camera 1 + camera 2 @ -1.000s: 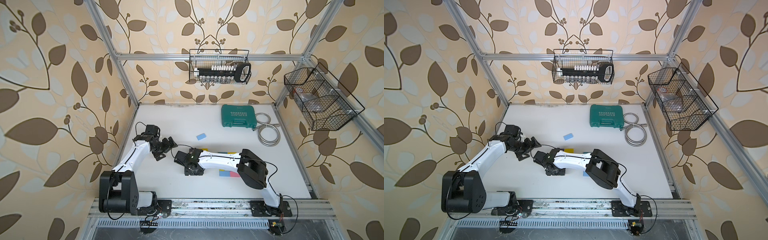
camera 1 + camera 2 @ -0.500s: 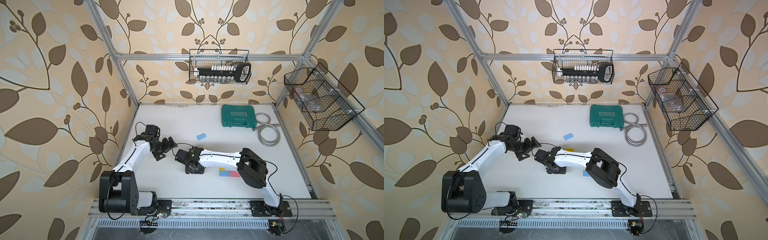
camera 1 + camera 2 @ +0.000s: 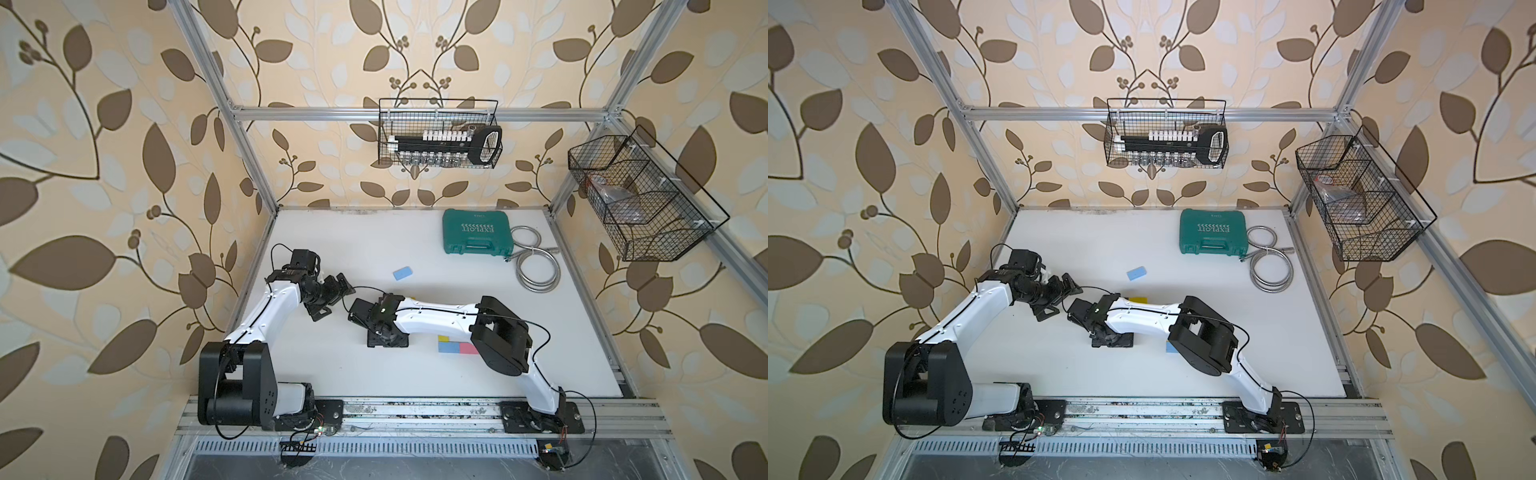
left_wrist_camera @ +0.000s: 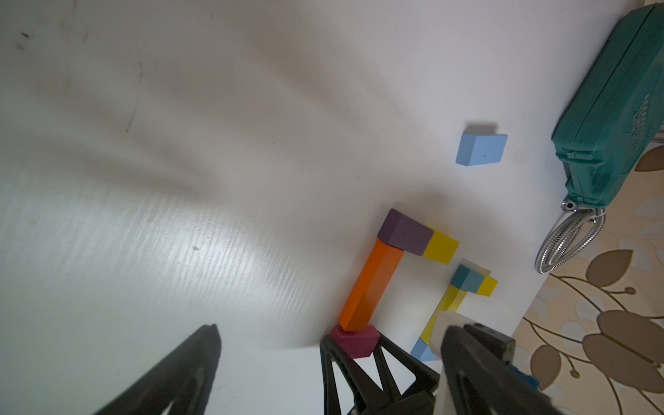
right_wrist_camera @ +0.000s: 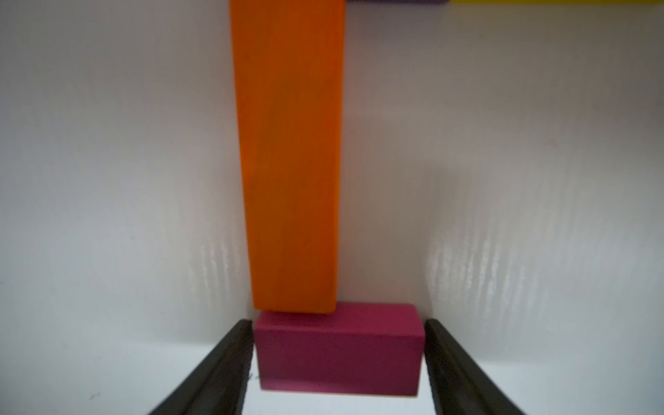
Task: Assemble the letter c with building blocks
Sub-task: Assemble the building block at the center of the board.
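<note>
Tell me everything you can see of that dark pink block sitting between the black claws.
The magenta block is a small, plain rectangular brick, matte, perhaps painted wood. It lies flat on the white table, one long side against the end of the orange bar, crosswise, jutting past it on one side. The right gripper straddles its short ends: one finger seems to touch, the other stands a sliver off.

White table [image 3: 353, 241] bears building blocks [image 4: 373, 284], green case [image 3: 478, 237], coiled metal hose [image 4: 549, 248]
</note>
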`<state>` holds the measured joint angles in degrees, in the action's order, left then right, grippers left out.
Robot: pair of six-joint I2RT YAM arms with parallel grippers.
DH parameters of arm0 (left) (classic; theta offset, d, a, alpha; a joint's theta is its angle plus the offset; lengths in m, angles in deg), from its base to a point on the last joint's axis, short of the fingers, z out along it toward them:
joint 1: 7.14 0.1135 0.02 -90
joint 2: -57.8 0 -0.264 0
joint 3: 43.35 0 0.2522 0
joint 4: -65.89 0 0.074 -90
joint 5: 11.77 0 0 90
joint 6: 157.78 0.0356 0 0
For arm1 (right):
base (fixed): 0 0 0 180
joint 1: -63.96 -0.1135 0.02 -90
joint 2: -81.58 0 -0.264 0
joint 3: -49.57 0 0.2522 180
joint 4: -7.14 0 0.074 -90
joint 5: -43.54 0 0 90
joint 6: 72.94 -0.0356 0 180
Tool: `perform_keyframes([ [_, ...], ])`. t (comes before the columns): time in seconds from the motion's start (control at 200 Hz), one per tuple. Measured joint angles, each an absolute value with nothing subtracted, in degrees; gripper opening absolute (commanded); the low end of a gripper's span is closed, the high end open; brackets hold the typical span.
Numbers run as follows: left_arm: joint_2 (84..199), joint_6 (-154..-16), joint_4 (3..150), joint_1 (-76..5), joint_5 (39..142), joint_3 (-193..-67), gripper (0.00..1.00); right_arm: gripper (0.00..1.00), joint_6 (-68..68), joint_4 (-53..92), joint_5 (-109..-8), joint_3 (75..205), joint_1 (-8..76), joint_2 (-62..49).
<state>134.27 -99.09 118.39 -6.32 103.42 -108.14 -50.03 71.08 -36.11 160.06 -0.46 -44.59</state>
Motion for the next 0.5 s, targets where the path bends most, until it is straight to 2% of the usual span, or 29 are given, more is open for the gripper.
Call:
perform_keyframes([
  [0.12, 134.27, -99.09, 118.39, -6.32, 103.42, -108.14, 0.99, 0.71, -50.03, 71.16, -36.03, 160.06, -0.46, -44.59],
  [0.325, 134.27, -99.13, 118.37, -6.32, 103.47, -108.16, 0.99, 0.58, -49.99, 71.27, -35.92, 160.06, -0.40, -44.59],
  [0.5, 134.27, -99.17, 118.33, -6.32, 103.66, -108.14, 0.99, 0.53, -50.03, 71.23, -35.87, 160.06, -0.40, -44.59],
])
